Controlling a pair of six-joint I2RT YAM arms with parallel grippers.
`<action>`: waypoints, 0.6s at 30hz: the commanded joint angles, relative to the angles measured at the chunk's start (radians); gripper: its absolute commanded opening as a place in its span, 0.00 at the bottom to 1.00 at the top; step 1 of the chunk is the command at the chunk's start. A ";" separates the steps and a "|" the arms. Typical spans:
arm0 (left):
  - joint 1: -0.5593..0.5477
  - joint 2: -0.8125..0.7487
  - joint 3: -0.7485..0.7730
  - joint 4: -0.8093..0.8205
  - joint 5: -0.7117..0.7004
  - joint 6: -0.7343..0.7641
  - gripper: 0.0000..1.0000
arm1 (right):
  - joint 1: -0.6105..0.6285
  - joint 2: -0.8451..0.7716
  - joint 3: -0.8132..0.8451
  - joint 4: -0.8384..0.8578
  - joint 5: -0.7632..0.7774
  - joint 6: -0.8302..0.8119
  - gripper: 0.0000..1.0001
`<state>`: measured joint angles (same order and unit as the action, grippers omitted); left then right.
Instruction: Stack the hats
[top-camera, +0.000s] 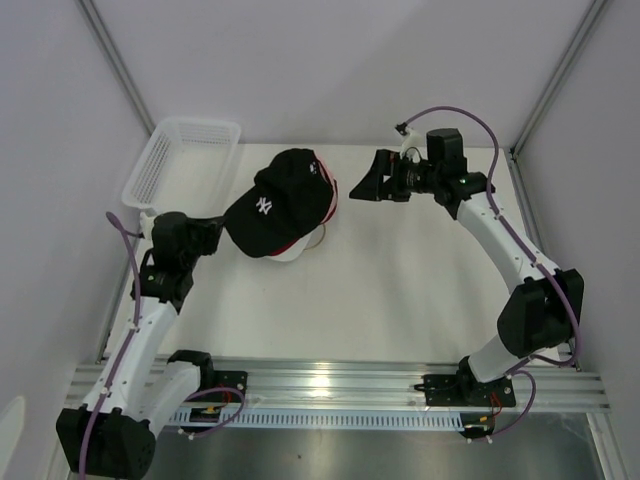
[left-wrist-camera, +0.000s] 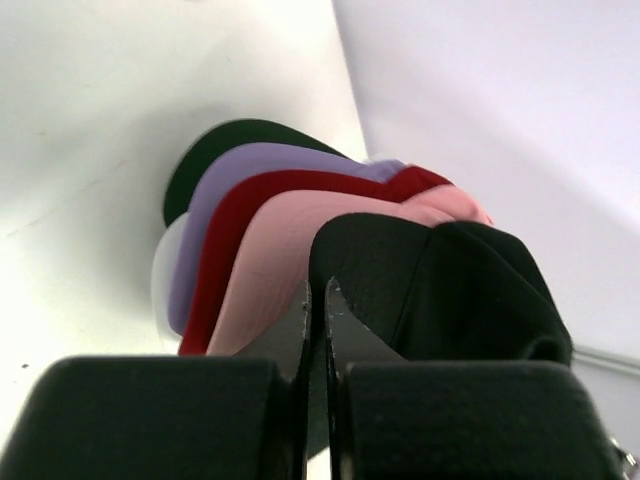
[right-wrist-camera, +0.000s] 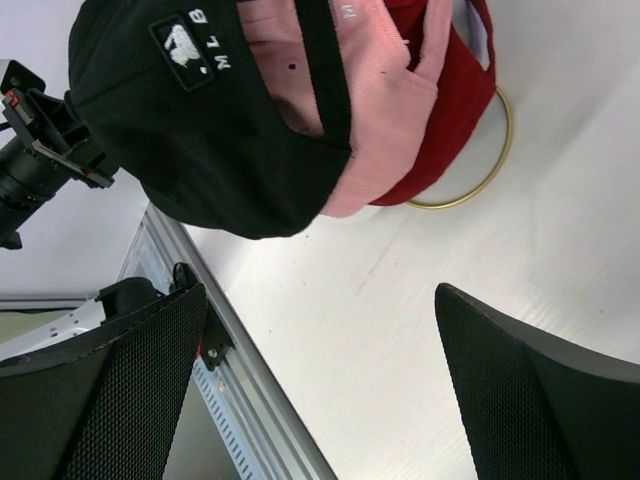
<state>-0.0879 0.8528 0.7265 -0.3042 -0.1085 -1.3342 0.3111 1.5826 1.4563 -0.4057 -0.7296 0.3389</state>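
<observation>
The hats sit in one stack with a black cap (top-camera: 275, 200) with a white logo on top. The left wrist view shows the fanned brims: black (left-wrist-camera: 450, 290), pink (left-wrist-camera: 270, 260), red (left-wrist-camera: 240, 215), lavender (left-wrist-camera: 240, 165), white (left-wrist-camera: 165, 270) and dark green (left-wrist-camera: 220, 150). My left gripper (top-camera: 218, 235) (left-wrist-camera: 318, 285) is shut on the black cap's brim at the stack's left side. My right gripper (top-camera: 365, 185) (right-wrist-camera: 320, 300) is open and empty, to the right of the stack and apart from it. Its wrist view shows the black (right-wrist-camera: 180, 130), pink (right-wrist-camera: 370, 110) and red (right-wrist-camera: 450, 110) caps from behind.
A gold wire ring (right-wrist-camera: 500, 150) lies on the table under the stack. A white mesh basket (top-camera: 185, 160) stands at the back left, close behind my left arm. An aluminium rail (top-camera: 340, 385) runs along the near edge. Grey walls enclose the table.
</observation>
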 joint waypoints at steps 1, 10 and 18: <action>-0.003 0.040 0.019 -0.084 -0.102 0.010 0.00 | -0.001 -0.059 -0.014 0.041 0.044 -0.021 0.99; -0.012 -0.010 0.028 -0.021 -0.071 0.220 0.39 | 0.000 -0.122 0.039 -0.037 0.145 -0.044 0.99; 0.007 -0.057 0.397 -0.134 -0.116 0.617 0.98 | -0.003 -0.167 0.177 -0.154 0.292 -0.057 1.00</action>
<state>-0.0883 0.8143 0.9447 -0.4248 -0.2031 -0.9585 0.3107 1.4826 1.5646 -0.5186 -0.5274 0.3061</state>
